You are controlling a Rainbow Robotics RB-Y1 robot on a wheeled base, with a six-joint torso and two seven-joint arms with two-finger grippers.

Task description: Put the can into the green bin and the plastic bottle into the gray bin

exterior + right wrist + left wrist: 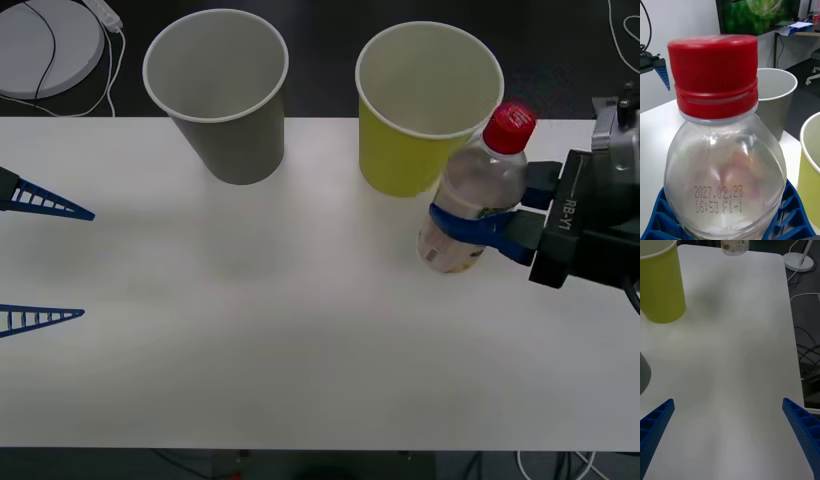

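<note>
The right hand [478, 224] grasps the plastic bottle [476, 192] around its middle, blue ribbed fingers [455, 222] clamped on either side of the clear body, just beside the green bin [415, 120] on the robot's right side of it. The bottle is held roughly upright, tilted slightly, its red cap [509, 126] above the green bin's rolled white rim; its base is lifted well clear of the white counter [300, 330]. From the right wrist, the cap [715, 71] looms large above a printed date code on the clear shoulder, with the fingers [662, 217] wrapped around the bottle [724, 168] below.

The gray bin [222, 95] stands upright on the counter to the left of the green bin, the two near each other but apart, both along the counter's far edge. Both bins show pale interiors with nothing visible inside.

The left hand [45, 262] hovers released over the counter, well to the left of the green bin, its two fingers [655, 427] spread wide.
</note>
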